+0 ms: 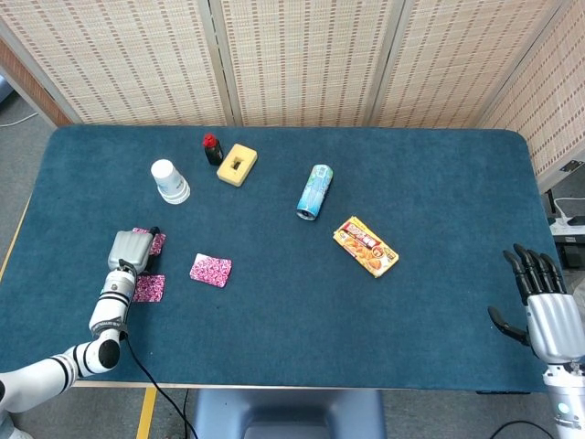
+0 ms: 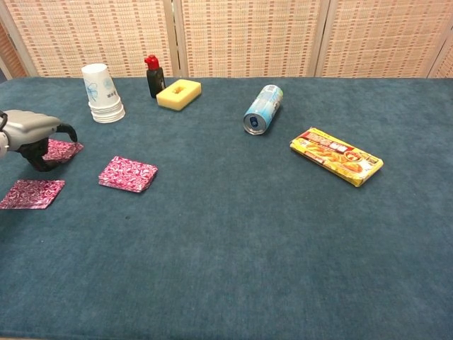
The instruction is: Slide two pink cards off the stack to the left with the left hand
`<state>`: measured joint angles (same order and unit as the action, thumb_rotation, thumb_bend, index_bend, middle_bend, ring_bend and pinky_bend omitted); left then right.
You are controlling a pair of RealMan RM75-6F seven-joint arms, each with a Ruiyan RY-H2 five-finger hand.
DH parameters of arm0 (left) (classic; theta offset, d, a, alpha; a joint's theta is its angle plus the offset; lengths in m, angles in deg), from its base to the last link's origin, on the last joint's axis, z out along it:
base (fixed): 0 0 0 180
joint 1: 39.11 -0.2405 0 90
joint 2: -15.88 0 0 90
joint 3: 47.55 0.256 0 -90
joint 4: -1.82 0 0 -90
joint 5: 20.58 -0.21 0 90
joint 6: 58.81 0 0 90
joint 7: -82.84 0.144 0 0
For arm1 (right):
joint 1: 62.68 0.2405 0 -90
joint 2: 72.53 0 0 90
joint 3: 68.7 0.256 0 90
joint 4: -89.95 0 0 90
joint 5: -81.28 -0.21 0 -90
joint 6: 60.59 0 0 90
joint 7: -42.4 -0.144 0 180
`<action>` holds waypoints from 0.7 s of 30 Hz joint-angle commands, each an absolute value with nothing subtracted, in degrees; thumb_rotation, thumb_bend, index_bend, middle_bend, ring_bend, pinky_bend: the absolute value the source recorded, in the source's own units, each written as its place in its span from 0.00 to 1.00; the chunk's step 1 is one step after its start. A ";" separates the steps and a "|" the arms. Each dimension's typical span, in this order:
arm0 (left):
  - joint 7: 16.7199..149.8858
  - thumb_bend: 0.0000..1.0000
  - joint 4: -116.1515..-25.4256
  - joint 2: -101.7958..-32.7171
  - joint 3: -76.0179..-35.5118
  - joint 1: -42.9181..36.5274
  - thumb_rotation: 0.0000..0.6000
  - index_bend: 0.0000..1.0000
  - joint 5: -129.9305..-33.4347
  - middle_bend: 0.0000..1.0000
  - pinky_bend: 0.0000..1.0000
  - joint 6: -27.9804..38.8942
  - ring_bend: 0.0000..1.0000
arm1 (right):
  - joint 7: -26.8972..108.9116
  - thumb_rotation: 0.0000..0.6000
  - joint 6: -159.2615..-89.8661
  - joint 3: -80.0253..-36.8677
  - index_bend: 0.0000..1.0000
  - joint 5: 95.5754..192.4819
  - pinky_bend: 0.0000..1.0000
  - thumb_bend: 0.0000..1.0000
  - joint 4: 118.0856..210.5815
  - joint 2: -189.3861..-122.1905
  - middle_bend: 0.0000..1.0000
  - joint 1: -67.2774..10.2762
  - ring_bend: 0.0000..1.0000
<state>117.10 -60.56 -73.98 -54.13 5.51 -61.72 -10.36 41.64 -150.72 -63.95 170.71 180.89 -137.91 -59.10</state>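
Pink patterned cards lie in three places at the left of the blue-covered bench point(image 1: 439, 183). The stack point(image 1: 211, 270) sits right of the left hand point(image 1: 128, 249). One loose card point(image 1: 150, 288) lies flat well back from the front edge, clear of the stack. A second loose card point(image 2: 62, 149) lies behind it, partly under the left hand. The hand rests palm-down over this card, fingers curled down to the card or the cloth; contact cannot be confirmed, and it cannot be told whether the hand grips anything.

The chest view shows the curled fingers point(image 2: 35, 152) from the side and the stack's thickness; the head view shows only the back of the hand. The right hand point(image 1: 539, 306) appears in the head view alone, over the bench's right edge, fingers extended and apart, holding nothing.

Further back stand stacked paper cups point(image 2: 102, 93), a dark bottle with a red cap point(image 2: 153, 76) and a yellow sponge point(image 2: 178, 94). A can point(image 2: 262, 109) lies on its side; a snack packet point(image 2: 335, 156) lies flat.
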 commanded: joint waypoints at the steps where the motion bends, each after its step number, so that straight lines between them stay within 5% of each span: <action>1: 117.64 0.41 -60.73 -74.02 -54.23 5.50 1.00 0.16 -61.28 1.00 1.00 -10.49 1.00 | 41.60 1.00 -150.73 -63.93 0.00 170.72 0.05 0.22 180.86 -137.91 0.00 -59.09 0.00; 13: 120.65 0.38 -66.49 -70.24 -54.98 5.11 1.00 0.05 -60.39 1.00 1.00 -7.21 1.00 | 41.54 1.00 -150.61 -63.98 0.00 170.74 0.05 0.22 180.87 -137.84 0.00 -59.05 0.00; 21: 116.01 0.37 -76.23 -63.47 -56.45 2.33 1.00 0.34 -65.68 0.97 1.00 -0.65 1.00 | 41.25 1.00 -150.75 -64.04 0.00 171.04 0.05 0.22 180.84 -137.83 0.00 -59.04 0.00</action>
<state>119.43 -71.82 -66.68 -55.61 4.03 -62.20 -3.99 41.27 -150.74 -64.04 171.03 180.85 -137.83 -59.04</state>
